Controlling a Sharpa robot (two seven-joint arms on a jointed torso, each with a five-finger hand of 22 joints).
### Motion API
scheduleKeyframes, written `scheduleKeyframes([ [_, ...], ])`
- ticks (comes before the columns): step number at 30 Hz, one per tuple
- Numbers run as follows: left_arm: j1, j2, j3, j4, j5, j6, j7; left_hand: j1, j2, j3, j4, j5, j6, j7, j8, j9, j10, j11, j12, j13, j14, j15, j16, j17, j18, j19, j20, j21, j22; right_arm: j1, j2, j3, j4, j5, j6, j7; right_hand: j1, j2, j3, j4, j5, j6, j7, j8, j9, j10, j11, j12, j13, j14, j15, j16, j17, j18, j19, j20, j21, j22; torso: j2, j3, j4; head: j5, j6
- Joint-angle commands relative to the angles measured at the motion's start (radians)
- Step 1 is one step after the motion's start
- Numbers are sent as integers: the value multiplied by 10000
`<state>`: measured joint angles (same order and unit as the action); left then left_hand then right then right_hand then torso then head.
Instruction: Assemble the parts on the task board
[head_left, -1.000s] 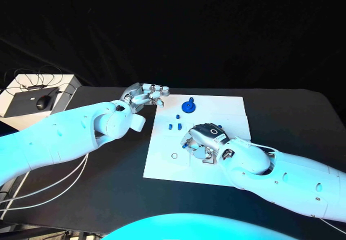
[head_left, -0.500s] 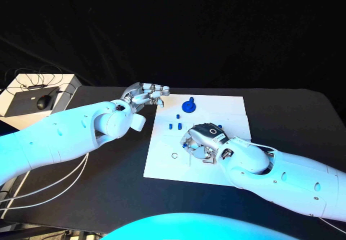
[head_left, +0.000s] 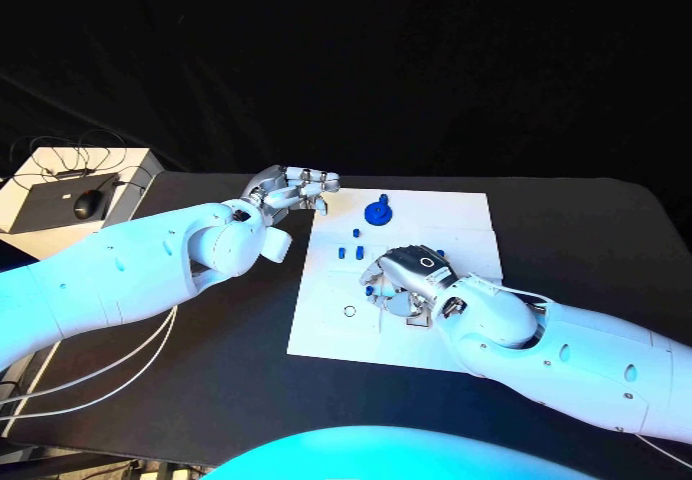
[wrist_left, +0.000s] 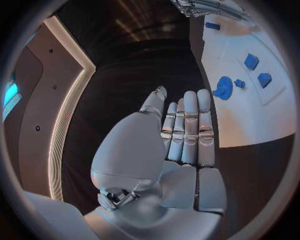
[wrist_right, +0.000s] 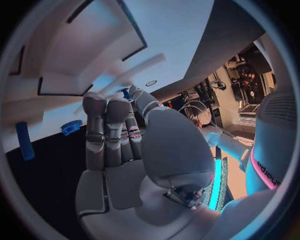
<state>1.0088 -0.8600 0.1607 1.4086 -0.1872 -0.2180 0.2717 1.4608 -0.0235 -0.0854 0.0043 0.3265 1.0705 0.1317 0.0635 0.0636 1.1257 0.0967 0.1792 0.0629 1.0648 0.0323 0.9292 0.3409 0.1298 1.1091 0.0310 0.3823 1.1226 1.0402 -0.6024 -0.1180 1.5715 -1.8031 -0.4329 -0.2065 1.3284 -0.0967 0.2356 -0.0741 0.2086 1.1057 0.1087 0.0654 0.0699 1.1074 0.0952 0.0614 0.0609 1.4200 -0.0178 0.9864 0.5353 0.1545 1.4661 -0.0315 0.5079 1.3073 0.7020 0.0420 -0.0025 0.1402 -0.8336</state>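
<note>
Left hand part open and empty, right hand pinching blue part; no legible writing.

Place: a robot lab
Clues: black tabletop, dark curtain behind, white box with wires

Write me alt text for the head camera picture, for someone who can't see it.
A white task board lies mid-table on a black table, with the robot's right hand down on it, over a small blue part. The left hand hangs off the board's far left corner, fingers extended, near a blue gear and more small blue parts.
</note>
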Motion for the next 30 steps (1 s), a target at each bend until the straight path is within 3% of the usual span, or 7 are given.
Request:
scheduleKeyframes([
  [1,8,5,9,21,16,153,13,28,23,-55,6,-27,6,-17,57,12,-48,6,-48,5,-52,-4,-45,16,18,-24,53,-64,11,-5,-67,0,79,-18,-353,76,101,-7,-99,27,-27,-87,-2,-32,-6,-102,25,-17,-6,7,70,-108,-50,243,487,102,-250,297,-5,4,-6,0,12],
  [6,8,9,9,13,16,183,4,31,26,-59,1,-30,9,-19,58,12,-66,9,-36,5,-57,-2,-47,20,18,-24,55,-74,17,-4,-421,7,420,75,-821,149,169,-80,-293,123,-22,-91,3,-32,-7,-163,34,-18,-4,33,73,-148,-100,270,496,107,-433,196,-16,7,-2,-39,56],
  [10,7,8,9,-1,16,201,7,31,26,-59,1,-30,9,-19,58,12,-66,9,-36,5,-57,-2,-47,20,18,-24,55,-74,17,63,-845,75,817,345,-1015,179,193,-100,-346,239,0,-96,4,-34,-7,178,-53,-25,-2,59,16,-71,-69,225,519,66,-146,237,-23,2,-17,-76,121],
  [14,6,5,8,-15,16,223,36,25,24,-66,1,-29,7,-18,56,12,-79,13,-31,5,-65,2,-50,22,18,-27,58,-83,20,318,-1375,172,1175,1049,-847,268,203,-86,-162,240,65,-108,79,-31,-9,568,-134,-26,-1,56,-39,21,-11,149,526,5,193,339,-23,6,-25,-249,344],
  [17,5,2,8,-28,18,246,74,27,22,-70,-3,-27,6,-22,57,12,-83,12,-23,6,-71,3,-54,23,16,-34,60,-93,22,597,-1777,227,1316,1380,-593,292,157,-140,-56,223,85,-160,141,-36,-15,479,-100,-21,1,23,-16,34,9,116,505,3,254,374,-23,9,-31,-344,446],
  [24,2,-12,7,-59,22,256,158,37,29,-87,-21,-31,-3,-28,57,12,-102,14,7,4,-89,19,-236,-54,11,-61,83,-241,-68,1257,-2505,288,1138,1694,-70,389,96,-333,-467,279,188,-250,12,-34,-15,171,-51,-13,13,9,27,-11,26,96,494,45,327,453,-53,12,-103,-496,582],
  [30,-1,-1,7,-82,23,273,188,35,40,-96,-29,-29,-3,-22,57,12,-103,16,19,5,-76,16,-318,-75,6,-25,81,-310,-115,1454,-2674,301,774,1489,304,399,329,-309,-1239,471,279,-359,-90,-35,-10,-115,7,-7,19,12,70,-43,67,138,497,85,155,480,-63,25,-110,-571,630],
])
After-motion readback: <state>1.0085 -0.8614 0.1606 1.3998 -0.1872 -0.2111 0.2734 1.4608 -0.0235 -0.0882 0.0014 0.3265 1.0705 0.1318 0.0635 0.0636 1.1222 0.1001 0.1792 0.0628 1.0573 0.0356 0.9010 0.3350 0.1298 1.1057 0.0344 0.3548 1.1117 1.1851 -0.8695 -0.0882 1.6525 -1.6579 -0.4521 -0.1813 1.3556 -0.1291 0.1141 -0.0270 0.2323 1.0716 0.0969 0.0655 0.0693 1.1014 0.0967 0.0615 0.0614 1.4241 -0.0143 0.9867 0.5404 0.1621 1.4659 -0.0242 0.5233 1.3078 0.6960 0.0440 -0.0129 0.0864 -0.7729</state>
